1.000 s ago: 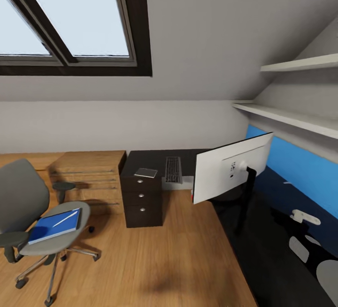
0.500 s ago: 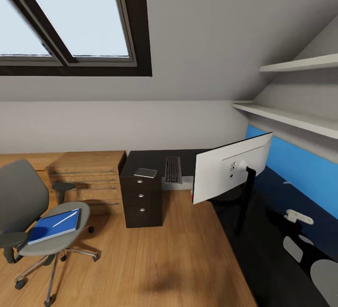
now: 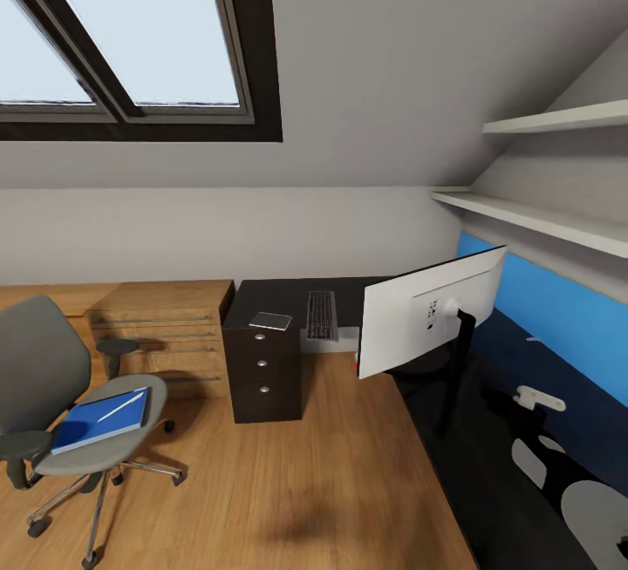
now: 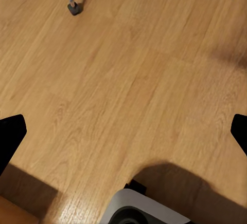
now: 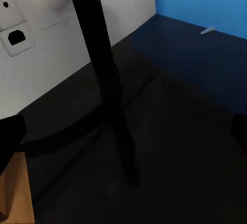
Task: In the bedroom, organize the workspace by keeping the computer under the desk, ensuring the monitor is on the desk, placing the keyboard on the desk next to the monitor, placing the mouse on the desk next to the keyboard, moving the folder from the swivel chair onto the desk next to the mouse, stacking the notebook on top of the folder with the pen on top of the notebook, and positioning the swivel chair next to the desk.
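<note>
The swivel chair (image 3: 52, 396) stands on the floor at the left, apart from the desk (image 3: 279, 293). On its seat lies the blue folder (image 3: 103, 420) with the white pen (image 3: 122, 406) on top. The notebook (image 3: 270, 321) rests above the drawer unit, and the keyboard (image 3: 321, 315) lies beside it. The monitor (image 3: 427, 313) stands on the desk with its pale back (image 5: 31, 29) towards me. The mouse is out of view. My right gripper (image 5: 123, 131) hangs open over the desktop near the monitor's stand (image 5: 100, 70). My left gripper (image 4: 123, 131) is open above bare floor.
A low light-wood cabinet (image 3: 166, 317) sits between chair and desk. Two shelves (image 3: 541, 221) run above the blue back panel (image 3: 558, 308). My right arm (image 3: 539, 397) reaches over the desk's right wing. A chair castor (image 4: 74, 8) and my base (image 4: 144, 211) are on the floor.
My right arm's pale parts have slid left over the desk's right wing. The chair, the folder, the monitor and the keyboard have stayed put.
</note>
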Available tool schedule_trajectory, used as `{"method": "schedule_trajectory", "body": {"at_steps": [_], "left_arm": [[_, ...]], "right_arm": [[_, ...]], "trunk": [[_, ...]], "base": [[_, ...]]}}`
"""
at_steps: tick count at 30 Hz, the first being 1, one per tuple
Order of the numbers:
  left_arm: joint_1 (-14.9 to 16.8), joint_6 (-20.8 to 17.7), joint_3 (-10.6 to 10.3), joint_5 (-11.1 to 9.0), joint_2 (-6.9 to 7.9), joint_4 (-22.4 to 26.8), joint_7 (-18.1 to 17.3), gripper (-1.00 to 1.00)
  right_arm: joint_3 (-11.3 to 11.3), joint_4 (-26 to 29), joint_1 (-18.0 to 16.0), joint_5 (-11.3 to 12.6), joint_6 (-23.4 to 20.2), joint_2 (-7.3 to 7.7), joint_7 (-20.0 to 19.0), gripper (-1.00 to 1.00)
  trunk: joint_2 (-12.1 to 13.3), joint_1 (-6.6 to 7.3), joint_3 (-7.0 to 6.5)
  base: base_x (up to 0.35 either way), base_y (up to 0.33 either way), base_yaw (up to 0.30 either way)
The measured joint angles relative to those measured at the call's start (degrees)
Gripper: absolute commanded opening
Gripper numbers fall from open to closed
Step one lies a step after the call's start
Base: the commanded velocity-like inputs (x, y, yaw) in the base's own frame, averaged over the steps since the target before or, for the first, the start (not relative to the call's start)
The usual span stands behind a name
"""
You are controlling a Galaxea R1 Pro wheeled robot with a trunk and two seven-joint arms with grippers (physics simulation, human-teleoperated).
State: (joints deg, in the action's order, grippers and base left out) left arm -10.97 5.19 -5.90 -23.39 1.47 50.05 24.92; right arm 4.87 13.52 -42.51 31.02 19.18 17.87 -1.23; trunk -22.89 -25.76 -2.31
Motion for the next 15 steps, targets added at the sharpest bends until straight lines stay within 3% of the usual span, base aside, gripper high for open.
{"method": "schedule_trajectory", "body": {"at_steps": [7, 8, 11, 13, 15], "left_arm": [[0.00, 0.00, 0.00, 0.00, -0.03, 0.00, 0.00, 1.00], [0.00, 0.00, 0.00, 0.00, -0.01, 0.00, 0.00, 1.00], [0.00, 0.00, 0.00, 0.00, -0.03, 0.00, 0.00, 1.00], [0.00, 0.00, 0.00, 0.00, -0.01, 0.00, 0.00, 1.00], [0.00, 0.00, 0.00, 0.00, -0.02, 0.00, 0.00, 1.00]], "right_arm": [[-0.08, -0.25, 0.00, -0.17, 1.07, -0.07, -0.04, 1.00], [0.00, -2.38, 0.01, -0.25, 4.32, -0.04, -0.08, 1.00], [0.13, -3.71, 0.00, -0.89, 6.62, -0.05, -0.11, 1.00], [0.16, -4.05, 0.00, -1.66, 7.19, -0.05, -0.12, 1.00], [0.13, -4.60, 0.00, -4.93, 7.92, -0.02, -0.08, 1.00]], "trunk": [[0.00, 0.00, 0.00], [0.00, 0.00, 0.00], [0.00, 0.01, 0.00], [-0.01, 0.01, 0.00], [-0.01, 0.03, 0.00]], "base": [[0.000, 0.000, 0.000], [0.000, 0.000, 0.000], [0.050, 0.000, 0.000], [0.150, 0.000, 0.000], [0.258, 0.000, 0.000]]}}
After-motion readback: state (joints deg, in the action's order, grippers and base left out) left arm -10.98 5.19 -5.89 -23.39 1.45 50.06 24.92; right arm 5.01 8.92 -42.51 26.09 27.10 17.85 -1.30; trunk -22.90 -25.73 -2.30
